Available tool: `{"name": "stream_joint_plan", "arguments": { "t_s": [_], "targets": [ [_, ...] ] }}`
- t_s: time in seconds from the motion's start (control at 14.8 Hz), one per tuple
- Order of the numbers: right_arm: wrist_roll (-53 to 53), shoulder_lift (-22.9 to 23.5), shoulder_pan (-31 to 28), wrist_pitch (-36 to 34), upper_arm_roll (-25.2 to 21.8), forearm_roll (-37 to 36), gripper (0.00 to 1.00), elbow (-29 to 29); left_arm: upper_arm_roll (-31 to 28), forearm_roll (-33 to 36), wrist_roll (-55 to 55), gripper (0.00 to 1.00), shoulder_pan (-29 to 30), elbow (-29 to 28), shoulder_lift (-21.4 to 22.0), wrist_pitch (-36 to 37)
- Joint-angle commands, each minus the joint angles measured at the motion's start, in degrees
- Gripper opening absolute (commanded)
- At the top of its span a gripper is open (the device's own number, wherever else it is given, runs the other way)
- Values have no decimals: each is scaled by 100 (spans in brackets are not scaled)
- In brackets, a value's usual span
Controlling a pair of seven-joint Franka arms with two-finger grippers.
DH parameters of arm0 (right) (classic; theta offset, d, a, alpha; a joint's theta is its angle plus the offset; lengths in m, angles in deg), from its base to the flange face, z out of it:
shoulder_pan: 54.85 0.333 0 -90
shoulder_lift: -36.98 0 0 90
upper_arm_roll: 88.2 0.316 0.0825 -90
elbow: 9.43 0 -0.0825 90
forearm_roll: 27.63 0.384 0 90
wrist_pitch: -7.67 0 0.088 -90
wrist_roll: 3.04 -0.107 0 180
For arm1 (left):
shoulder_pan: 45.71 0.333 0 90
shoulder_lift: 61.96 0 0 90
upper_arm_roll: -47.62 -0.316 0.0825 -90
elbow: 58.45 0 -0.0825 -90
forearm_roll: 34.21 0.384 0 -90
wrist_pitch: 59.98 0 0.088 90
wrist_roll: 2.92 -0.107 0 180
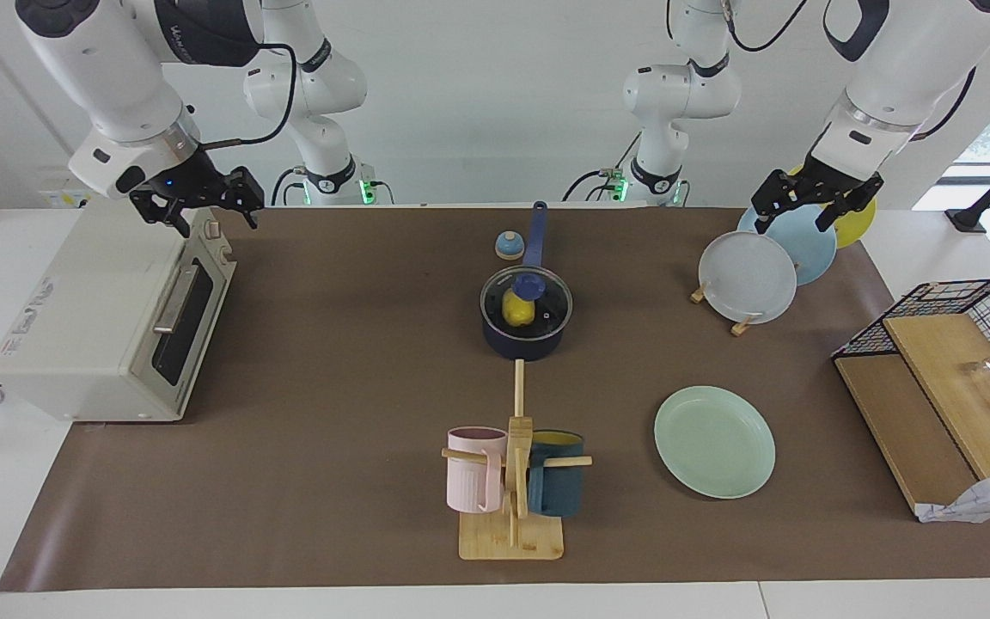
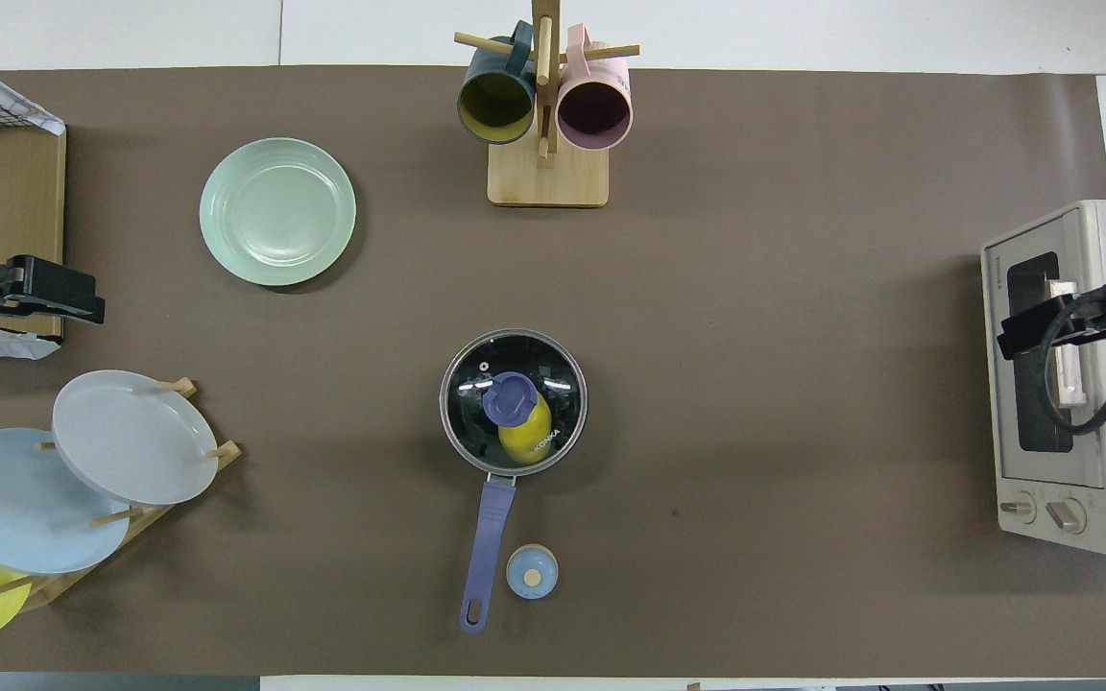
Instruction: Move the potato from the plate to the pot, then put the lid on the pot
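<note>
2 hands up in the air, both spread wide, neither gripping anything. Right hand (image 1: 199, 199) hangs over the toaster oven (image 1: 108, 314); in the overhead view it shows as a dark block over the oven's glass door. Left hand (image 1: 815, 199) hangs just past the wooden plate rack (image 1: 740, 325), which holds the light blue plate (image 1: 809, 245) and the yellow plate (image 1: 858, 219). A grey plate (image 1: 747, 277) stands in the same rack, farther from the robots than the other 2.

Pot (image 1: 522, 340) stands mid-surface, between the 2 arms, well apart from both hands. Glass lid (image 2: 513, 401) sits flat on the pot's rim, blue knob at centre. Potato (image 2: 526, 434) lies inside the pot, yellow showing through the glass, partly under the knob. Pot handle points toward the robots. A small blue-and-tan bell (image 1: 509, 246) stands just beside the handle, on the side toward the right arm's end.

Mint-green plate (image 1: 714, 441) lies flat on the brown surface (image 1: 332, 361), farther from the robots than the pot, toward the left arm's end.

Mug tree (image 1: 512, 490), farther from the robots than the pot: 1 pink mug (image 1: 473, 468), 1 dark teal mug (image 1: 557, 483). Wire basket with wooden boards (image 1: 950, 378) at the left arm's end.
</note>
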Motion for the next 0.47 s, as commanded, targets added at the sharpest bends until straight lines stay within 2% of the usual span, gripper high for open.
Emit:
{"name": "stream_joint_plan", "arguments": {
  "t_s": [0.0, 0.13, 0.4],
  "targets": [
    [64, -139, -134, 174, 49, -28, 100, 140, 44, -32, 61, 100, 69, -11, 74, 75],
    [73, -33, -275, 358, 93, -63, 100, 96, 44, -32, 61, 100, 69, -11, 74, 75],
    [81, 46, -301, 254, 233, -134, 100, -79, 44, -32, 61, 100, 69, -11, 74, 75]
  ]
}}
